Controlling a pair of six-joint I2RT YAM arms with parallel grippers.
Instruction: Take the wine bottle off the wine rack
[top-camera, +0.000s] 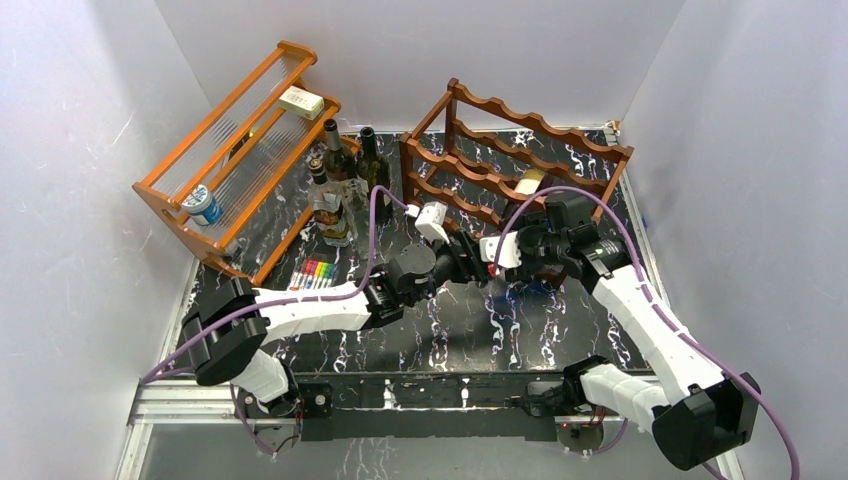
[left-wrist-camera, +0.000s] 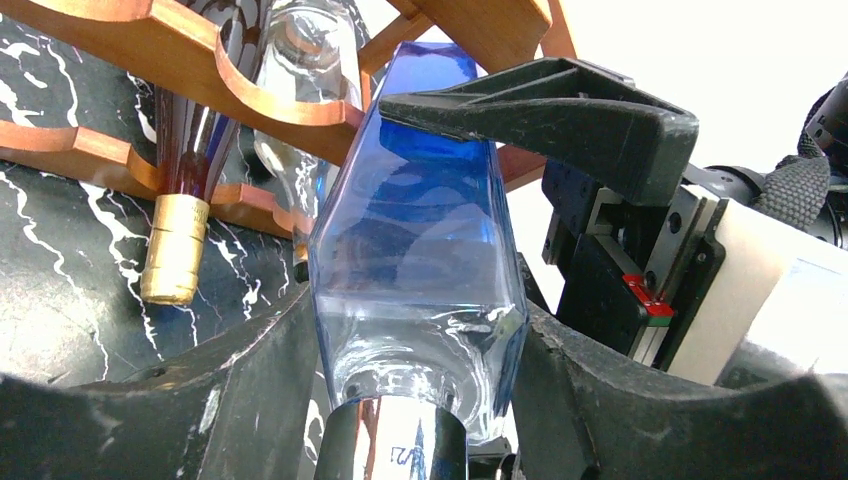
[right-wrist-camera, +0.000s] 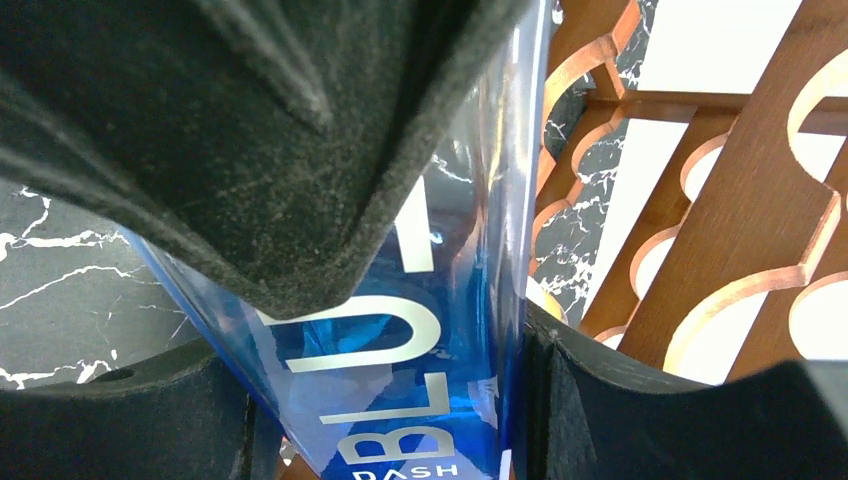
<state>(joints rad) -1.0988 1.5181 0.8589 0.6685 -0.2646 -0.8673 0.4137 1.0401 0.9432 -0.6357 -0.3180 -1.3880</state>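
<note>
Bench (top-camera: 450, 335): black marble-pattern top, white walls (top-camera: 80, 150) on three sides. Back left corner: orange shelf (top-camera: 240, 150), coloured markers (top-camera: 315, 273) in front of it, standing bottles (top-camera: 345, 180) at back middle. Left gripper (left-wrist-camera: 415, 360) opening, releasing the blue wine bottle (left-wrist-camera: 415, 250) near its neck. The bottle's far end reaches the lower rails of the wine rack (top-camera: 520, 160), back right; resting there or not, cannot tell. Right gripper (right-wrist-camera: 390, 400) has fingers against both sides of the same bottle, gripping it.
</note>
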